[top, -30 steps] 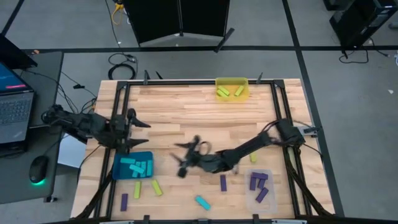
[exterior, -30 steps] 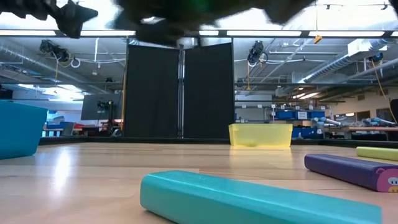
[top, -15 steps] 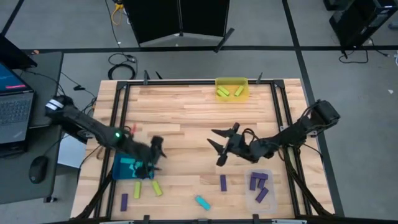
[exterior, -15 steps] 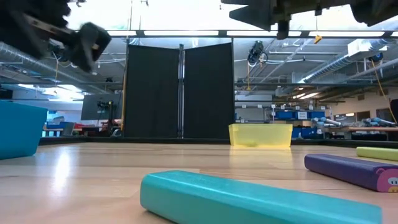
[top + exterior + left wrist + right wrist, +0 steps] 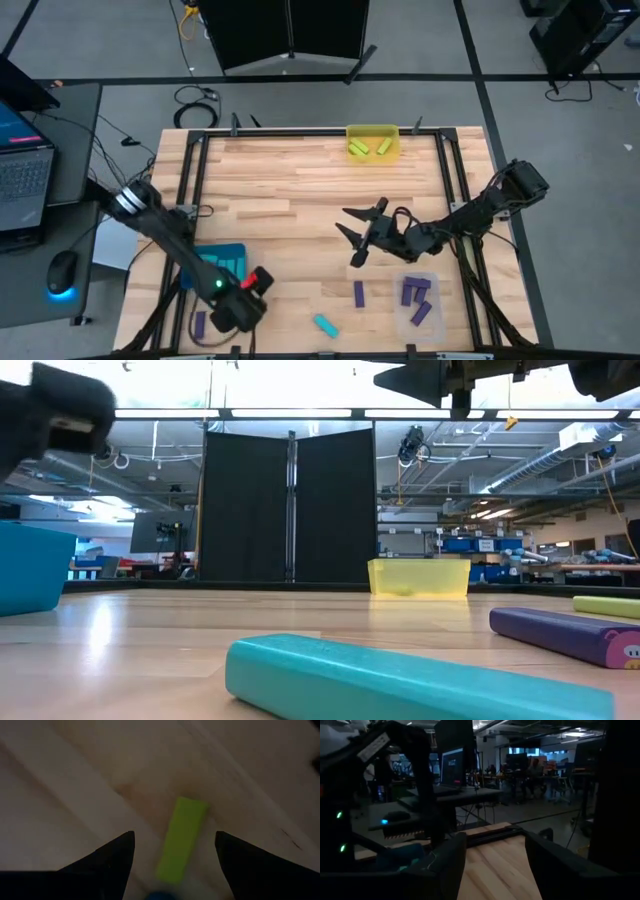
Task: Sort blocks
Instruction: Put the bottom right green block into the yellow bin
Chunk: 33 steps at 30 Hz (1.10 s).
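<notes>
My left gripper [image 5: 245, 300] points down, open, over the table's near left. In its wrist view a yellow-green block [image 5: 182, 840] lies flat on the wood between the two spread fingers, untouched. My right gripper [image 5: 355, 235] hangs open and nearly level above the table's middle, holding nothing. A purple block [image 5: 359, 293], a cyan block [image 5: 325, 325] and another purple block [image 5: 200, 322] lie loose on the near part of the table. The low view shows the cyan block [image 5: 400, 685] up close and a purple block [image 5: 570, 635] behind it.
The teal bin [image 5: 225, 258] holding cyan blocks sits at the near left, partly under my left arm. A yellow bin [image 5: 372, 140] with yellow-green blocks stands at the far edge. A clear bin [image 5: 417, 300] with purple blocks sits near right. Black rails run along the table's edges.
My left gripper has swung from the far side of the teal bin toward the table's near edge, sunk, and tipped from level to pointing down over the yellow-green block. My right gripper went right and up from the table's middle left, then held still. Both stayed open.
</notes>
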Tool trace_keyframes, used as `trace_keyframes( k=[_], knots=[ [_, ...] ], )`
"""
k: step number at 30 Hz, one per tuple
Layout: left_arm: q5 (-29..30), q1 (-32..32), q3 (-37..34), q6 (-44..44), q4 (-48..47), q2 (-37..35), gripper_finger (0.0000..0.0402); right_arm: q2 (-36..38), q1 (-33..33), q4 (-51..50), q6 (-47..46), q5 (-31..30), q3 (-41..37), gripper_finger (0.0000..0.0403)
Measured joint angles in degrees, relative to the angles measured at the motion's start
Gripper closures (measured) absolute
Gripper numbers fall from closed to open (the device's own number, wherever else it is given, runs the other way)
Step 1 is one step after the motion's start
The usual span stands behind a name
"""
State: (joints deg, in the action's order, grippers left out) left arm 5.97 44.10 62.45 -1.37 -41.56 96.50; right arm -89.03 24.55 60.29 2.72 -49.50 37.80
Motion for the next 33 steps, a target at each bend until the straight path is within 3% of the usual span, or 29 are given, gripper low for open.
trace_keyframes(
  k=[8,15,19,26,33],
  knots=[
    [0.96,1.14,0.88,0.08,0.22,7.05,0.0117,-0.02,0.23,0.61,-0.15,0.00,0.00,0.0188],
    [-0.07,0.94,1.15,-1.16,0.41,9.07,0.0125,-0.04,0.21,0.94,-0.09,-0.02,0.00,0.0188],
    [-0.75,0.47,1.04,-1.71,0.89,9.15,0.0171,-0.07,0.21,0.94,-0.01,-0.02,0.00,0.0188],
    [-1.42,0.14,0.97,-2.91,1.18,9.25,0.0293,-0.09,0.21,0.94,-0.01,-0.02,0.00,0.0188],
    [-0.34,-0.18,1.02,-3.04,1.59,9.33,0.0301,-0.09,0.21,0.99,-0.13,-0.02,0.00,0.0188]
  ],
)
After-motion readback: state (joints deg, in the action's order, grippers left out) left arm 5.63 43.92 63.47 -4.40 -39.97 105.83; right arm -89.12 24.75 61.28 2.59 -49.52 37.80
